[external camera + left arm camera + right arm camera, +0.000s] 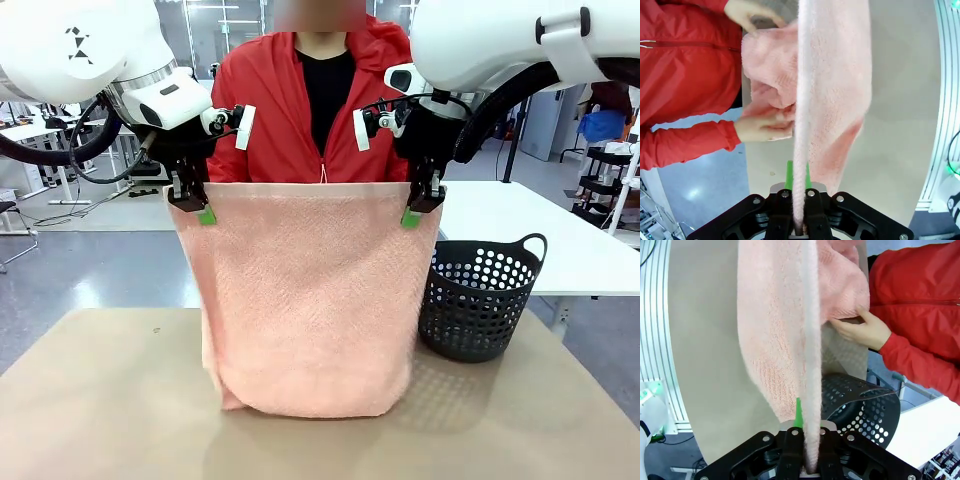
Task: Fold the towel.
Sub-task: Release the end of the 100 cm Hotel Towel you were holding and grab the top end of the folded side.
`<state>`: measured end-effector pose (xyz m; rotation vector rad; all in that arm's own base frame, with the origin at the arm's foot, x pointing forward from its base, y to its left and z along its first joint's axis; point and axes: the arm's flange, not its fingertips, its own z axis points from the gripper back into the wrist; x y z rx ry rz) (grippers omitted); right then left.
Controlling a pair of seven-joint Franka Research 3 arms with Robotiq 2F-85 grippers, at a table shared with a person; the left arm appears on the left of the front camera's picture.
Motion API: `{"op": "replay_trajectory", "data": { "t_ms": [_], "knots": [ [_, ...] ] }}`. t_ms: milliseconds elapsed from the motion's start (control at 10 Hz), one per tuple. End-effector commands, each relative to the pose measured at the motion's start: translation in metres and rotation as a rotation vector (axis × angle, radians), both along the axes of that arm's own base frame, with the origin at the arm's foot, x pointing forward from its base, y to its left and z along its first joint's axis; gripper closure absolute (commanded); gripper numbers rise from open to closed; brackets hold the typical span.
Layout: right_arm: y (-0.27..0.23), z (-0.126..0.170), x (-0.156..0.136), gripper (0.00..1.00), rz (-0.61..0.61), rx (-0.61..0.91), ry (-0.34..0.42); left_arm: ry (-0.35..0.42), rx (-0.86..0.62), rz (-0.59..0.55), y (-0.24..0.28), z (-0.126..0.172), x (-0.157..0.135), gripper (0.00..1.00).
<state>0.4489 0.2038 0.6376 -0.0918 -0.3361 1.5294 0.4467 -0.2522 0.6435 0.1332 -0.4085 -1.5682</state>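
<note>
The salmon-pink towel hangs like a curtain above the table, its lower edge resting on the tabletop. My left gripper is shut on its upper left corner and my right gripper is shut on its upper right corner. In the left wrist view the towel runs up from between my gripper's fingers; the person's hands hold its far part. In the right wrist view the towel rises from my gripper, and a hand grips its far fold.
A black perforated basket stands on the tan table just right of the towel. A person in a red jacket stands behind the towel at the far edge. A white table lies beyond on the right.
</note>
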Motion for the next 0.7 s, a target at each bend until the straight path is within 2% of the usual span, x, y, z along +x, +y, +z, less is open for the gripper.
{"op": "replay_trajectory", "data": {
  "t_ms": [0,600],
  "knots": [
    [-0.0003,0.0000,-0.0006,1.00,0.003,-0.004,0.000,-0.004,0.000,-0.004,0.0007,0.0017,-0.0006,1.00],
    [-0.0003,0.0000,-0.0006,1.00,0.003,-0.004,0.000,-0.004,0.000,-0.004,0.0007,0.0017,-0.0006,1.00]
  ]
}}
